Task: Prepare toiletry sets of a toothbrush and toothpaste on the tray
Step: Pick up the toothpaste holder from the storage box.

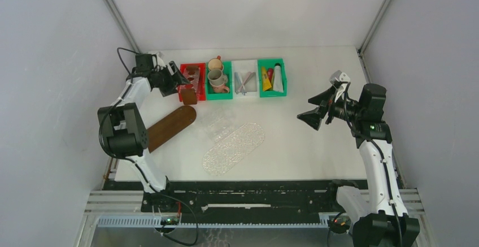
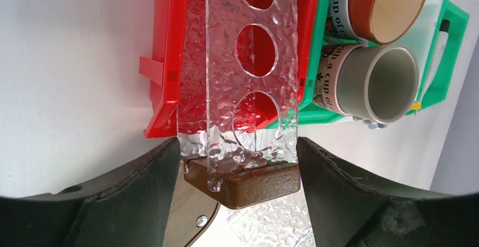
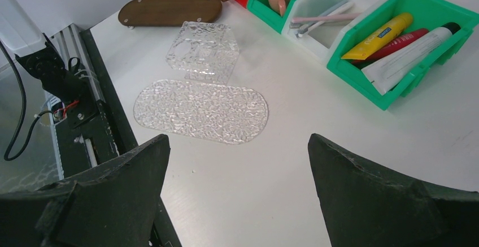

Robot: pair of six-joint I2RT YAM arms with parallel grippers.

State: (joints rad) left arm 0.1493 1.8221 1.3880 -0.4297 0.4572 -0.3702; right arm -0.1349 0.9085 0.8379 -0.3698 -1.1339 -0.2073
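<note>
Slim toothbrushes, one pink, lie in a white bin. A yellow tube, a red tube and a white tube lie in the far right green bin. A clear textured oval tray lies mid-table, also in the right wrist view. A brown oval tray lies to its left. My left gripper is at the red bin; its fingers are open on both sides of a clear holder with round holes above a brown block. My right gripper is open and empty above bare table.
Stacked mugs lie in a green bin beside the red bin. A second clear holder lies on the table just behind the clear tray. The table's near edge with a black rail is on the near side of my right gripper.
</note>
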